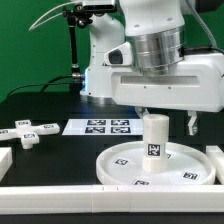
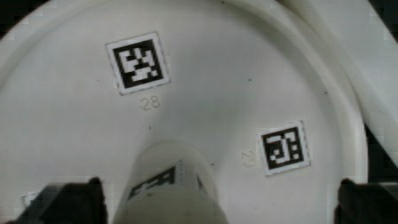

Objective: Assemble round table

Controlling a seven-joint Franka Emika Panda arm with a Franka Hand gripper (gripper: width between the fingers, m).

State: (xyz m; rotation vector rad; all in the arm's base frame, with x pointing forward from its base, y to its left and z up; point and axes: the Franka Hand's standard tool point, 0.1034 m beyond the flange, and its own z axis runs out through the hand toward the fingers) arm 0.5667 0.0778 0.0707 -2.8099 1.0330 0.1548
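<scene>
gripper (image 1: 169,120) hangs over the disc (image 1: 105,168), its jaws spread wide and gripping nothing. we see the leg (image 1: 153,142) standing upright on the middle of the disc, its long axis vertical. it sits just below the gripper, a little toward the exterior view's left of the gripper's midline, so its top is close under one finger and well clear of the other. we judge the coming move turns on that offset: centre over the leg, then come straight down. only the exterior view shows the foot (image 1: 24,133), lying apart on the table at its left. only the wrist view shows the leg (image 2: 169,185) between both dark fingertips (image 2: 71,197); we cannot tell whether the nearer one touches it.
</scene>
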